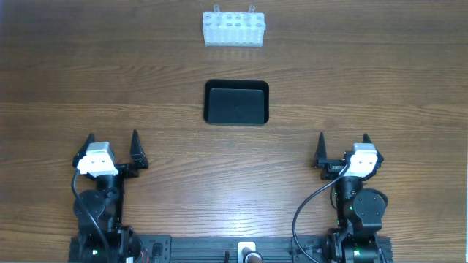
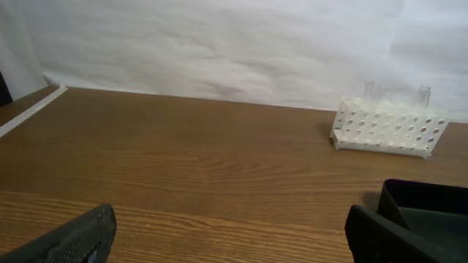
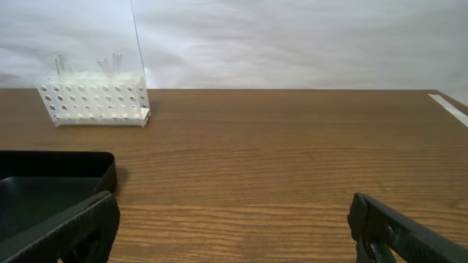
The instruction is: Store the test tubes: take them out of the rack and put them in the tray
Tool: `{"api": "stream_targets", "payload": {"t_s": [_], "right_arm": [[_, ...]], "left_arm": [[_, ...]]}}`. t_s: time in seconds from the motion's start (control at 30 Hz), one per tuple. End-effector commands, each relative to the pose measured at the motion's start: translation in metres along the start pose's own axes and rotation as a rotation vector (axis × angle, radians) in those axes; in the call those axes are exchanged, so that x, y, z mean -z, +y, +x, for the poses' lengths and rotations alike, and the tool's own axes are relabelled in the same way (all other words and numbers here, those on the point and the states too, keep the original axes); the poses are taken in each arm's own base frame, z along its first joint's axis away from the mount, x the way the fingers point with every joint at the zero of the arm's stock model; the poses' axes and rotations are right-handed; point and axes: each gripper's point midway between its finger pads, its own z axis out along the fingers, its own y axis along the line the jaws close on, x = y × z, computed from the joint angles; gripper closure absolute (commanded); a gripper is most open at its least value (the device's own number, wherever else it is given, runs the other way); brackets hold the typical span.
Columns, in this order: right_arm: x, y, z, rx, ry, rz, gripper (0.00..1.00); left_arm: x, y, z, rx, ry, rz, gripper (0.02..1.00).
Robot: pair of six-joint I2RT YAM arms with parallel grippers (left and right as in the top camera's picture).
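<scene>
The white rack (image 1: 233, 30) stands at the far side of the wooden table (image 1: 110, 73), near its middle, with its long side facing the arms. Clear test tubes (image 2: 422, 95) stand upright in it, their rims poking above its top along the back row. One is near each end, and the exact count is hard to tell. From the right wrist view the rack (image 3: 93, 100) shows its rows of round holes, with tube tops (image 3: 62, 64) rising behind them against a white backdrop (image 3: 292, 44).

The black tray (image 1: 236, 103) lies flat on the table just in front of the rack, apart from it and roughly in line with it. It sits between the rack and the two arms. Its corner shows in the left wrist view (image 2: 428, 197) and its rim in the right wrist view (image 3: 55, 162).

The left arm (image 1: 99, 186) stands at the near left of the table. Its jaws are spread wide and hold nothing, and its fingers (image 2: 77, 237) point toward the far side. The right arm (image 1: 356, 193) stands at the near right in the same pose, with its jaws wide open and empty and its fingers (image 3: 406, 230) well above the wood. Both arms are well apart from the tray and farther still from the rack.
</scene>
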Motion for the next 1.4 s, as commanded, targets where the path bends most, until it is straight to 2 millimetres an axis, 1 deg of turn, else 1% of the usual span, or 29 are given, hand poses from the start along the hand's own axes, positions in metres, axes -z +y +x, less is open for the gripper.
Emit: {"api": "stream_targets", "payload": {"t_s": [0.03, 1.3, 1.37, 1.4], "right_arm": [[0.000, -0.001, 0.001, 0.006, -0.001, 0.003, 0.007], [0.000, -0.001, 0.001, 0.006, -0.001, 0.002, 0.009], [0.000, -0.001, 0.001, 0.006, -0.001, 0.002, 0.009], [0.000, -0.001, 0.001, 0.006, -0.001, 0.003, 0.009]], "left_arm": [[0.000, 0.000, 0.001, -0.015, -0.002, 0.002, 0.020], [0.000, 0.000, 0.000, -0.015, -0.002, -0.001, 0.020], [0.000, 0.000, -0.003, -0.015, -0.002, -0.001, 0.020], [0.001, 0.000, -0.009, -0.015, -0.003, -0.001, 0.020]]}}
